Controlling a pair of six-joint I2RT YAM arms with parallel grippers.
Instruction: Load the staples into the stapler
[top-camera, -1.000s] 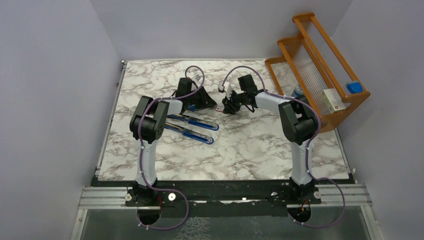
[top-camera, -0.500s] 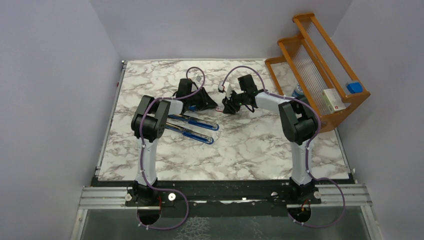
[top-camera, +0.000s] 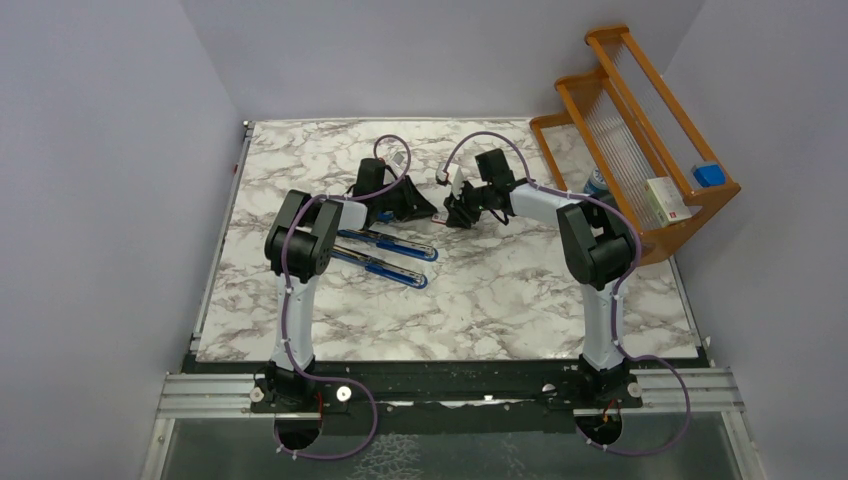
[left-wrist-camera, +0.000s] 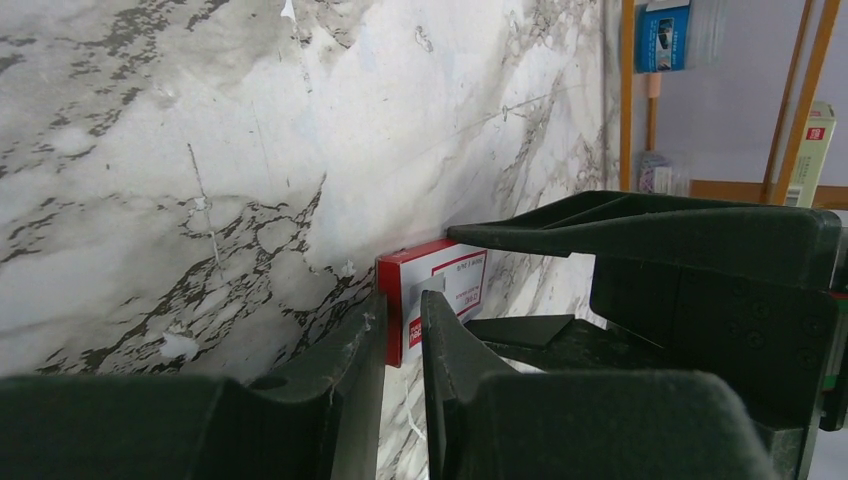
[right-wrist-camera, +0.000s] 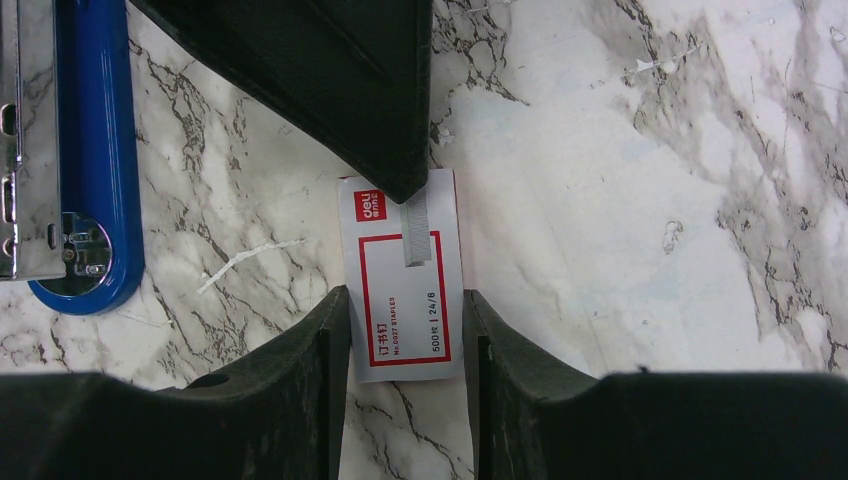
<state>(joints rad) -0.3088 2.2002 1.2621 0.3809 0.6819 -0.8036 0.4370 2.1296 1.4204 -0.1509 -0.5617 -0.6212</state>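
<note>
The staples box (right-wrist-camera: 400, 335), white with a red-framed label, lies on the marble with my right gripper (right-wrist-camera: 405, 293) shut on its two long sides. My left gripper (right-wrist-camera: 405, 190) reaches in from the left. A short grey strip of staples (right-wrist-camera: 416, 238) sticks out of its tip over the label. In the left wrist view the left gripper (left-wrist-camera: 403, 298) has its jaws nearly together on that strip (left-wrist-camera: 433, 284), in front of the box (left-wrist-camera: 462, 280). Two blue staplers lie side by side on the near side of my left gripper, their metal channels (right-wrist-camera: 30, 140) showing.
A wooden rack (top-camera: 640, 130) stands at the right edge, with a white box (top-camera: 668, 200) and a blue item (top-camera: 708, 175) on it. A blue-capped cylinder (top-camera: 597, 182) sits at its foot. A thin white shred (right-wrist-camera: 250, 262) lies beside the box.
My left gripper has edged right, up to the box, and its jaws have narrowed slightly. The right arm has not moved.
</note>
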